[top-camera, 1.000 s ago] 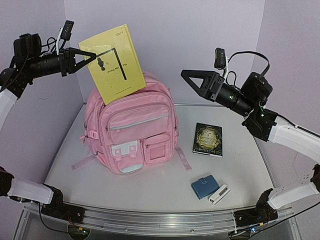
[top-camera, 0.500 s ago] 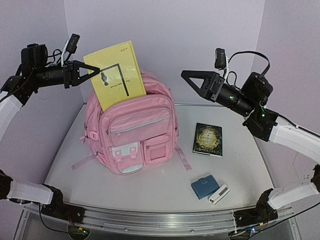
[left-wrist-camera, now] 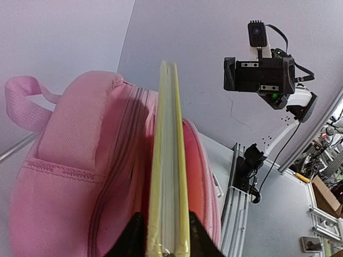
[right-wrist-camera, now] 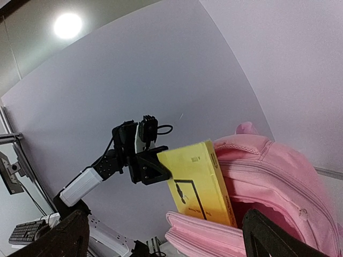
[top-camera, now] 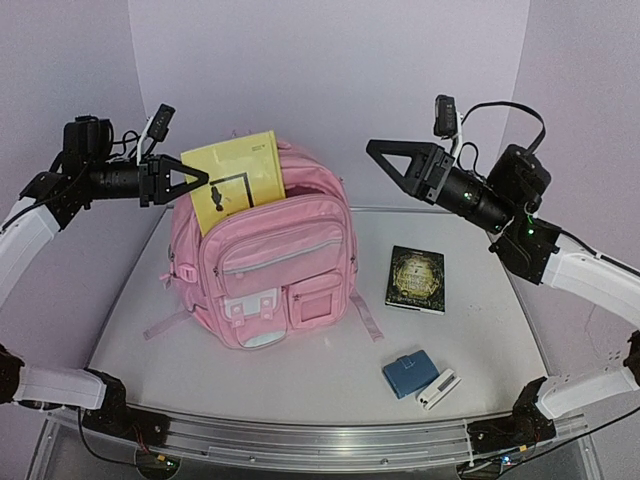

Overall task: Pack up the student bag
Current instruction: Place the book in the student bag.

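At the upper left of the student bag (top-camera: 275,265), the left hand (top-camera: 197,183) straddles a yellow book (top-camera: 238,180), one finger at each cover; whether it pinches or merely flanks, I cannot tell; the book stands partly inside the bag's open top; the bag sits upright on the surface (top-camera: 330,370); right of the bag, the right hand (top-camera: 388,162) hovers agape, empty.

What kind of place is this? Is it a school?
Probably a robot lab, not a school: a left arm and a right arm stand at a white table inside plain purple walls, beside the student bag.
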